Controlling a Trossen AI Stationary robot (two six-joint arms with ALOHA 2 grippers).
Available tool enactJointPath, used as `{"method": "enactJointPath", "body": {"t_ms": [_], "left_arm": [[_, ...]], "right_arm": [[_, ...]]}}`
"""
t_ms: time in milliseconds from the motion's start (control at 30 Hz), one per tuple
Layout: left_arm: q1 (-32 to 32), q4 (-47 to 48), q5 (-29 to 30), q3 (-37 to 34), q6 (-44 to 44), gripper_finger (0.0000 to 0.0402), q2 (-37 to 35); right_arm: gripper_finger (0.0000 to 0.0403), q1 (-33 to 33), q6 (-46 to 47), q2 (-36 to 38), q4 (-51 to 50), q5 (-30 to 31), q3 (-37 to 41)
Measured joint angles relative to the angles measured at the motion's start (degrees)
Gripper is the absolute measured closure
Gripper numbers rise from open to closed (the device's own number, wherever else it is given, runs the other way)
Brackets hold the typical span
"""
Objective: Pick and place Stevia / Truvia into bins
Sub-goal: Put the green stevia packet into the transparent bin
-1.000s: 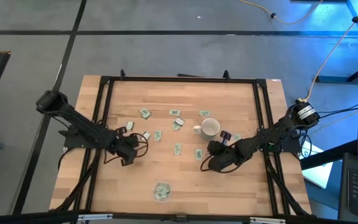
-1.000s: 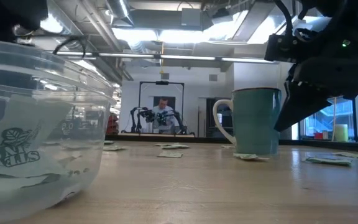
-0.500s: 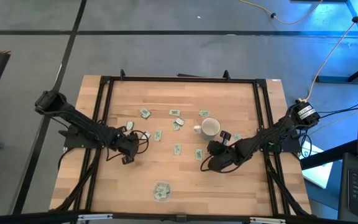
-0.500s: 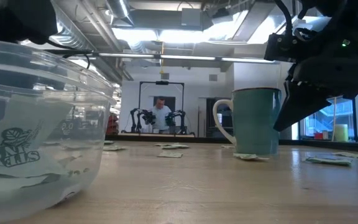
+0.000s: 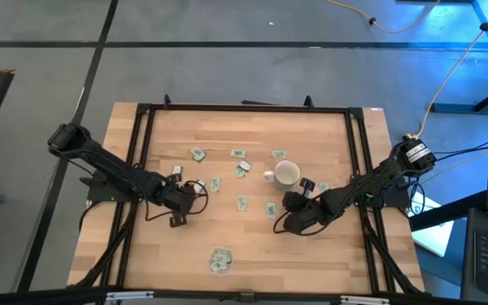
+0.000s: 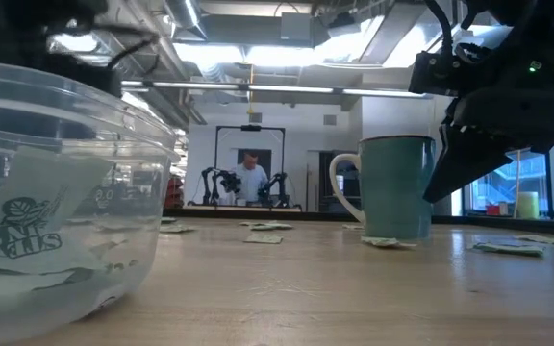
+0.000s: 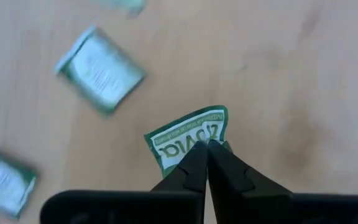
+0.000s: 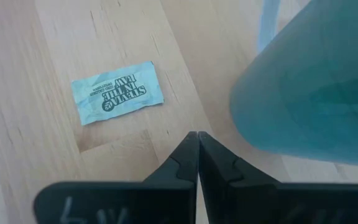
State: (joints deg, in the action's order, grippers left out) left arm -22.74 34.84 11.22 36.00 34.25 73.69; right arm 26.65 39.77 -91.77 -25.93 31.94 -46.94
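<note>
Several green-and-white Stevia / Truvia sachets (image 5: 242, 202) lie flat on the wooden table, left of and in front of the teal mug (image 5: 286, 174). The clear round bin (image 5: 220, 261) stands by the near edge; its wall (image 6: 113, 192) shows sachets inside. My left gripper (image 5: 196, 187) is at mid-left, shut on one Truvia sachet (image 7: 188, 134). My right gripper (image 5: 283, 225) hangs shut and empty just in front of the mug (image 8: 316, 81), with a sachet (image 8: 117, 92) lying on the table beyond its fingertips (image 8: 197, 134). My left gripper pinches the Truvia sachet by the middle of one long edge (image 7: 205, 140), between its two fingertips. The fingers slant steeply down from the table's left. The sachet sticks out beyond the fingertips, slightly curled. It is clear of the table.
Two more sachets (image 7: 101, 68) lie close to the held one. The mug (image 6: 392, 187) stands right beside my right gripper (image 6: 440, 183). A black frame (image 5: 142, 110) runs around the tabletop. A person stands far off in the room beyond the table (image 6: 251, 173).
My left gripper has moved a little toward the table's right edge, onto a sachet lying there, and has shut on it.
</note>
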Motion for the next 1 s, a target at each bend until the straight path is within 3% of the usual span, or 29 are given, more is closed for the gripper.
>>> {"method": "enactJointPath", "body": {"t_ms": [333,633,1000], "left_arm": [[-1.51,-27.84,-11.82,6.0,-17.79,0.0398,0.02],[-4.99,-26.0,-15.34,16.77,-24.38,0.0398,10.67],[-9.38,-14.65,-17.14,29.65,-27.43,0.0396,25.76]], "right_arm": [[0.0391,-0.01,0.0,0.0,0.0,0.0,0.0],[0.0391,-0.02,0.0,0.0,0.91,0.0,-0.02],[0.0391,-0.01,-0.02,0.0,1.53,0.0,-0.02]]}}
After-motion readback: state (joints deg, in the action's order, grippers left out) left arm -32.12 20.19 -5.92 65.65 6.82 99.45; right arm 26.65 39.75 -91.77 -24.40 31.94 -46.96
